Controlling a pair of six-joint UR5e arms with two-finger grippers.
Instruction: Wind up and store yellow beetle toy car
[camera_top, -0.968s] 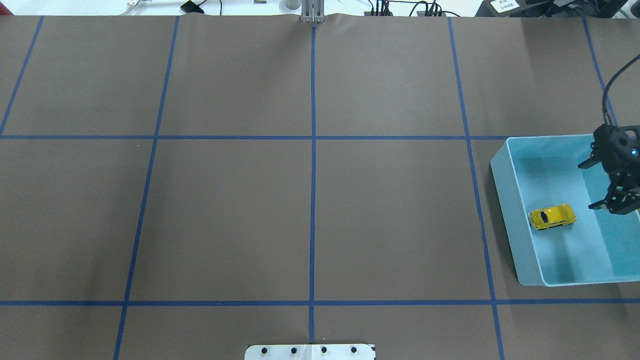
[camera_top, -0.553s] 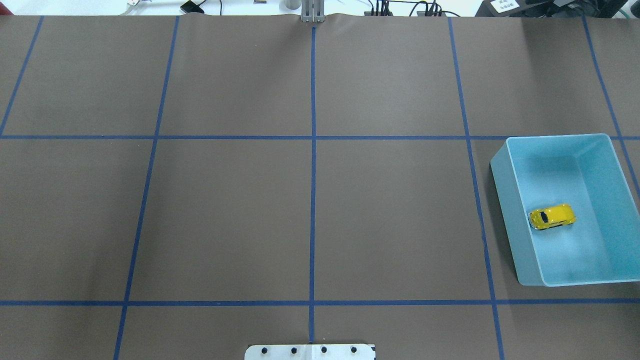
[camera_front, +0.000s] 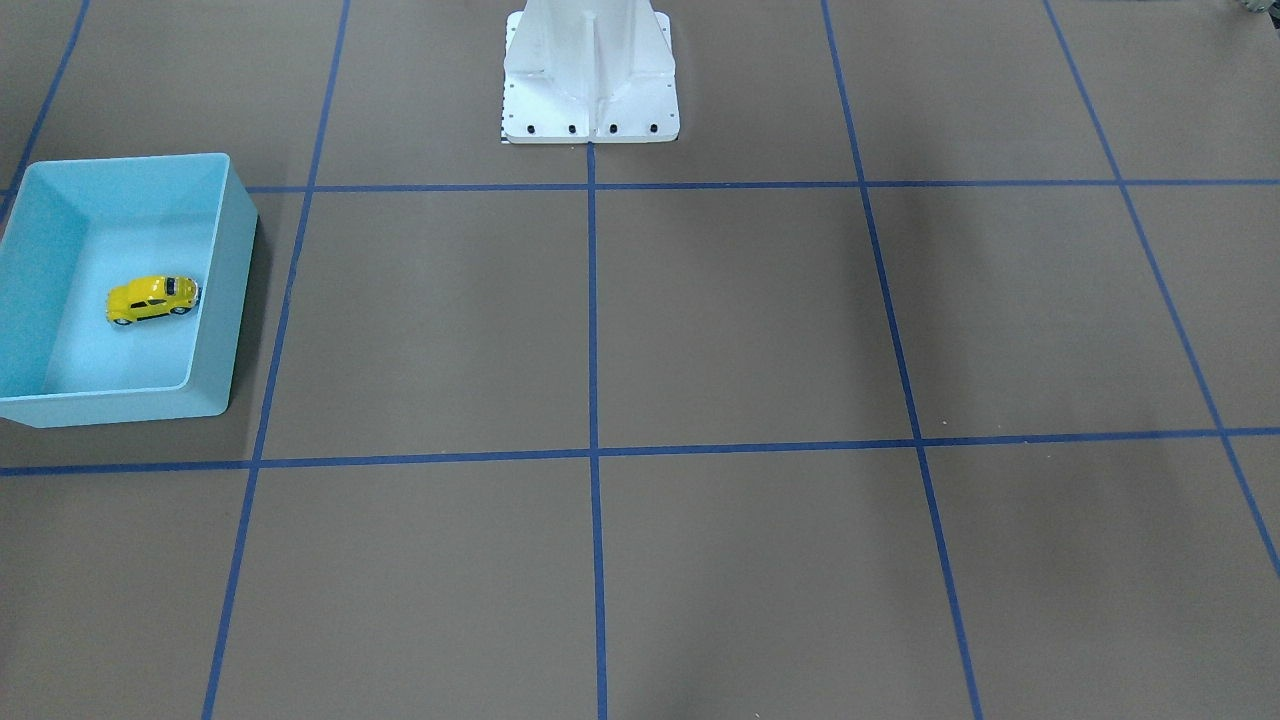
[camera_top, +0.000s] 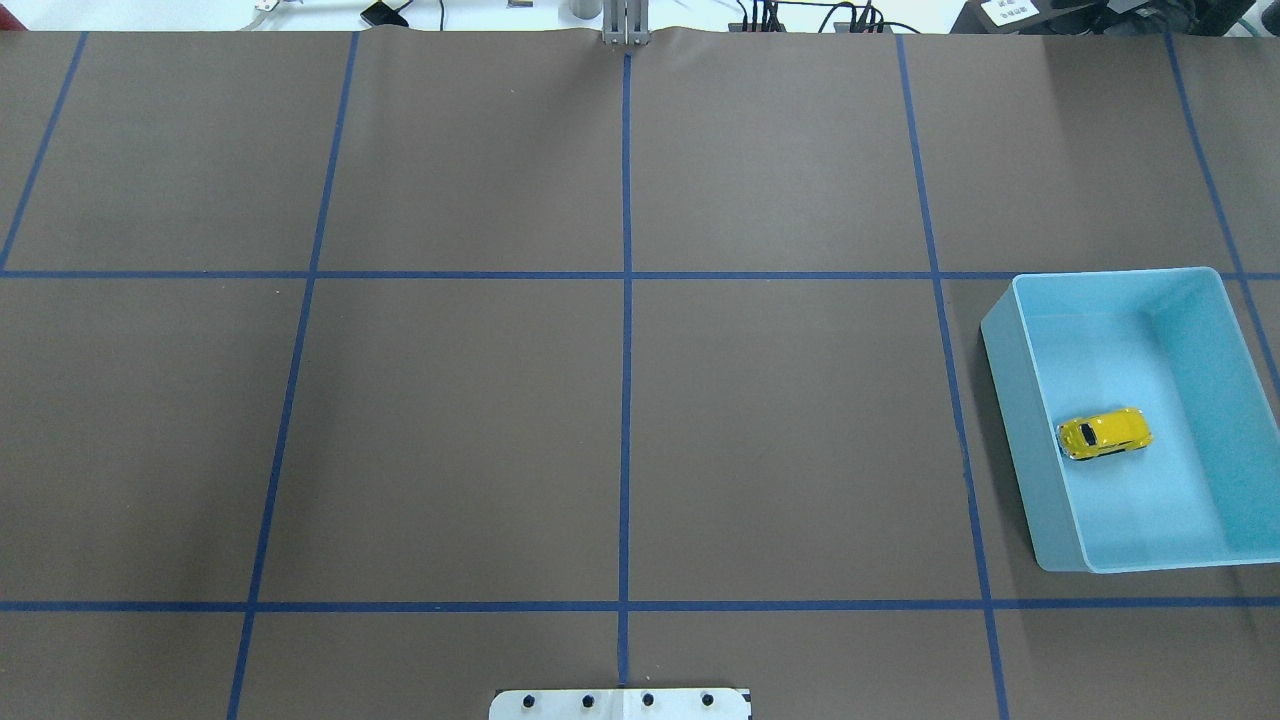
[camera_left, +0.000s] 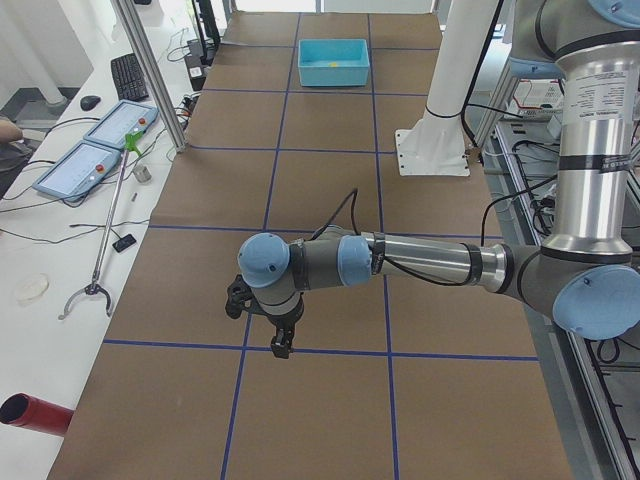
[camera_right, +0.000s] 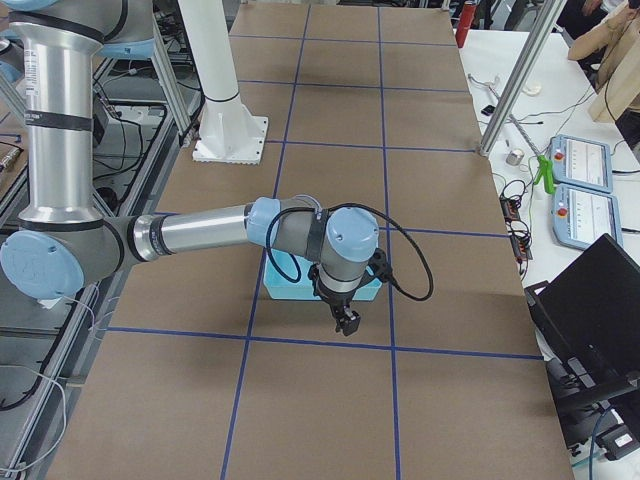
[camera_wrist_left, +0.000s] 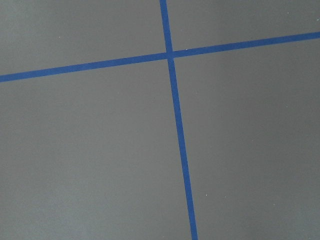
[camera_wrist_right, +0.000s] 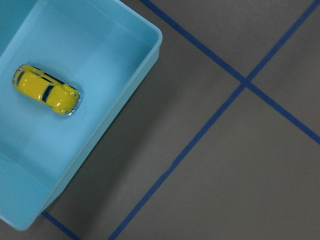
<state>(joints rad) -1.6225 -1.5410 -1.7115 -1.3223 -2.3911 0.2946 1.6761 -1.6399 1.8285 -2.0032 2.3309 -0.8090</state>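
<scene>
The yellow beetle toy car (camera_top: 1104, 433) lies on its wheels inside the light blue bin (camera_top: 1030, 500), near the bin's wall on the table-centre side. It also shows in the front-facing view (camera_front: 152, 298) and the right wrist view (camera_wrist_right: 46, 89). My right gripper (camera_right: 348, 324) hangs above the table beside the bin and holds nothing I can see. My left gripper (camera_left: 281, 346) hangs over bare table at the far end from the bin. Both show only in side views, and both are open.
The white robot pedestal (camera_front: 590, 70) stands at the table's robot-side edge. Blue tape lines grid the brown table cover. Beside the table lie control tablets (camera_left: 100, 150), a grabber tool (camera_left: 100, 250) and a laptop (camera_right: 600, 310).
My right gripper, seen open over the bin's right side a second ago, has left the overhead view. The car has not moved.
</scene>
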